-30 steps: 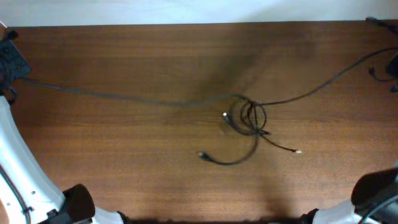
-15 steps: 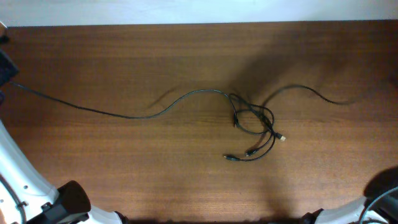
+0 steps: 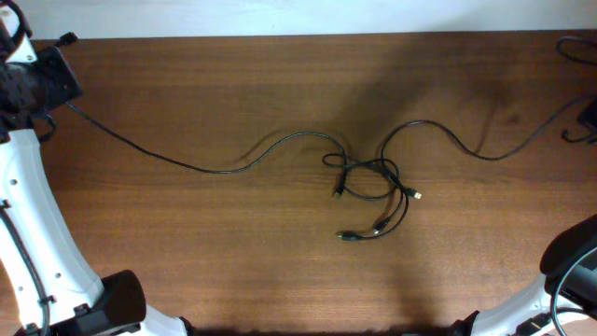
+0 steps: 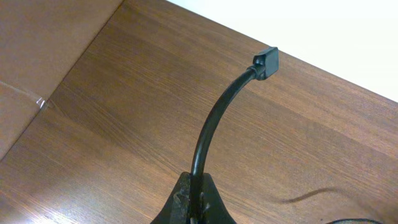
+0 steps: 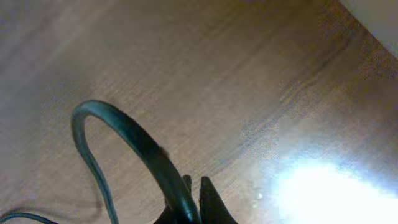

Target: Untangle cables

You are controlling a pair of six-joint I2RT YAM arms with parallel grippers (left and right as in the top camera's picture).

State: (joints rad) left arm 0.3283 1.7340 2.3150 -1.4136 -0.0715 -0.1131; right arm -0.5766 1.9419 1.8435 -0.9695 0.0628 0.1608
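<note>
Several thin black cables lie knotted in a tangle (image 3: 368,179) at the table's middle, with small plugs (image 3: 343,235) sticking out of it. One long cable (image 3: 215,170) runs left from the tangle to my left gripper (image 3: 56,82) at the far left corner. That gripper (image 4: 198,200) is shut on this cable, whose end plug (image 4: 266,62) rises free above it. Another long cable (image 3: 485,156) curves right from the tangle to my right gripper (image 3: 588,119) at the right edge. In the right wrist view that gripper (image 5: 194,200) is shut on this cable's loop (image 5: 124,132).
The brown wooden table (image 3: 187,252) ends at a white wall along its far edge (image 3: 280,35). White arm links rise at the front left (image 3: 37,243) and front right (image 3: 569,289). A bright glare patch lies on the wood (image 5: 323,186) in the right wrist view.
The two long cables, straighter a second ago, now lie in slack curves. The left gripper has come further into view at the far left corner. The tangle's plugs have drawn closer together.
</note>
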